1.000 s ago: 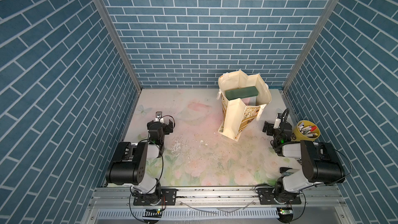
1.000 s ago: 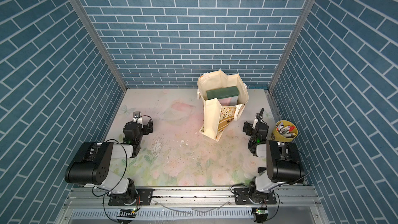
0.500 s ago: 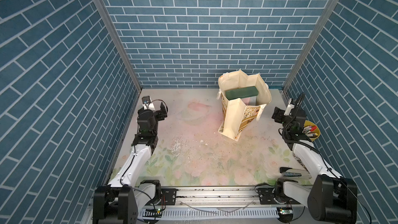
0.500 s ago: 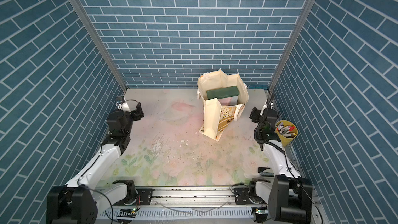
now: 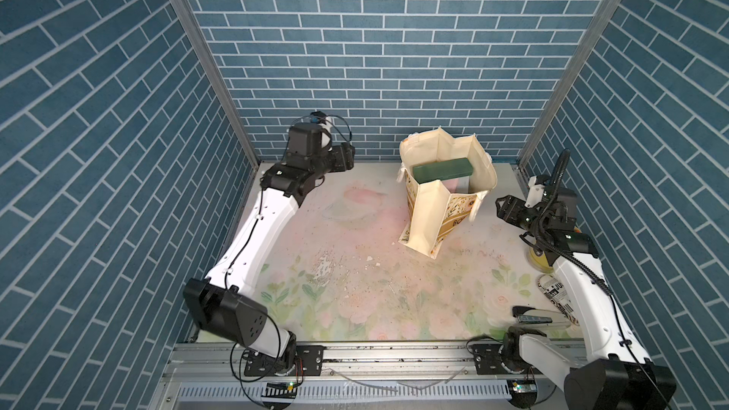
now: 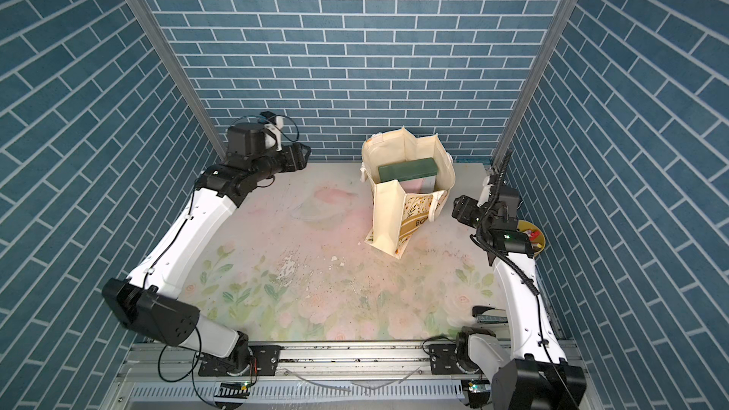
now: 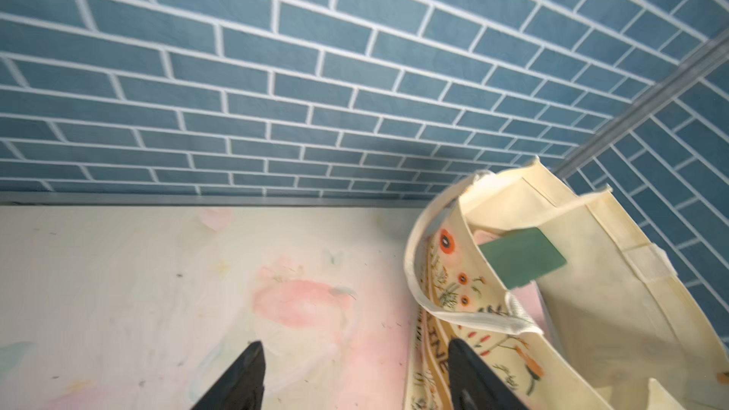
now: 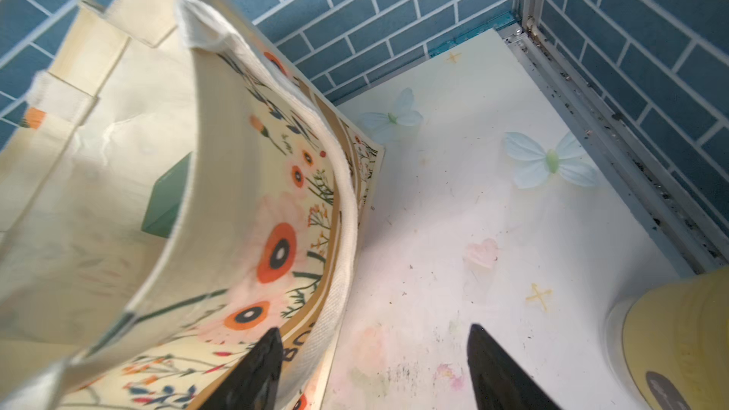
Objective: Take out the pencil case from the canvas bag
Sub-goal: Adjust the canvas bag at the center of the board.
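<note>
The canvas bag [image 5: 428,214] [image 6: 388,218] stands upright at the back right of the table with its mouth open. A dark green oblong pencil case [image 5: 442,169] [image 6: 407,169] lies across the inside near the top, over something pink. My left gripper [image 5: 348,156] [image 7: 355,343] hovers at the back left, open and empty, pointing toward the bag [image 7: 615,293] and the pencil case [image 7: 520,260]. My right gripper [image 5: 501,209] [image 8: 374,327] is open and empty just right of the bag [image 8: 118,143], one finger in front of its printed side and strap. A corner of the pencil case [image 8: 167,199] shows there.
A yellow pen cup [image 6: 532,240] [image 8: 678,341] stands by the right wall, close behind my right wrist. A dark stapler-like item [image 5: 532,315] and a black-and-white printed piece [image 5: 556,293] lie at the front right. Blue brick walls close in on three sides.
Both arms have unfolded from near the front rail and reached toward the back: the left to the back-left corner, the right up beside the bag. The bag has not moved.
</note>
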Robot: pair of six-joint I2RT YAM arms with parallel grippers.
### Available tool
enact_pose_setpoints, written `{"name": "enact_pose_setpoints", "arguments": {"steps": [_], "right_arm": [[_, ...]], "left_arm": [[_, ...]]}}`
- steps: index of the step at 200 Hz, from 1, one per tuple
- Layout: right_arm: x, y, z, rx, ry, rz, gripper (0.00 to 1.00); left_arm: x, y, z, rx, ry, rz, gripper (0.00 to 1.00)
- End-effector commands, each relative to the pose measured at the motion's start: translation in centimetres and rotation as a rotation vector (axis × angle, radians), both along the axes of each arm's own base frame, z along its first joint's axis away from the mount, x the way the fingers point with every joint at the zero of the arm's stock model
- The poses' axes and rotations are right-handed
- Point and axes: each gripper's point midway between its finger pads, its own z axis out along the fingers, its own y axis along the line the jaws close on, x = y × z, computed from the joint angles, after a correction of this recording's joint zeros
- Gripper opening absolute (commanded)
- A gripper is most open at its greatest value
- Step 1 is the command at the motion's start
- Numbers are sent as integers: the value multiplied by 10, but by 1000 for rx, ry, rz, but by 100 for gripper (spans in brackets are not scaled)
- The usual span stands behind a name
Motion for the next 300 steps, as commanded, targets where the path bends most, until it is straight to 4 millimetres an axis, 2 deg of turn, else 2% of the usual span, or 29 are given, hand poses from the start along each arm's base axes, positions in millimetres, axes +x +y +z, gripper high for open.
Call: {"name": "enact_pose_setpoints", "arguments": {"steps": [1,29,61,96,117,162,194,243,279,300], "right_arm": [[-3,14,32,76,-30,46,73],[2,17,46,118,-46,47,72],[13,16,45,153,-36,18,71],[39,16,44,188,-48,9,69],[53,16,35,192,-26,6,69],[58,24,26,220,3,45,67],[54,33,28,221,10,72,67],[52,39,36,217,18,83,68],[49,39,49,215,5,86,70],[48,38,55,212,-6,82,70]], "left_arm": [[-1,-43,-29,37,170,-114,72],[25,-81,-35,56,234,-163,71],[53,-116,-44,-43,267,-207,68],[81,-137,-59,-150,252,-211,63],[94,-146,-74,-188,258,-209,61],[105,-178,-90,-300,283,-280,55],[107,-181,-97,-291,281,-280,46],[105,-180,-102,-267,287,-280,19],[106,-179,-86,-266,240,-279,0],[106,-177,-71,-261,193,-282,0]]}}
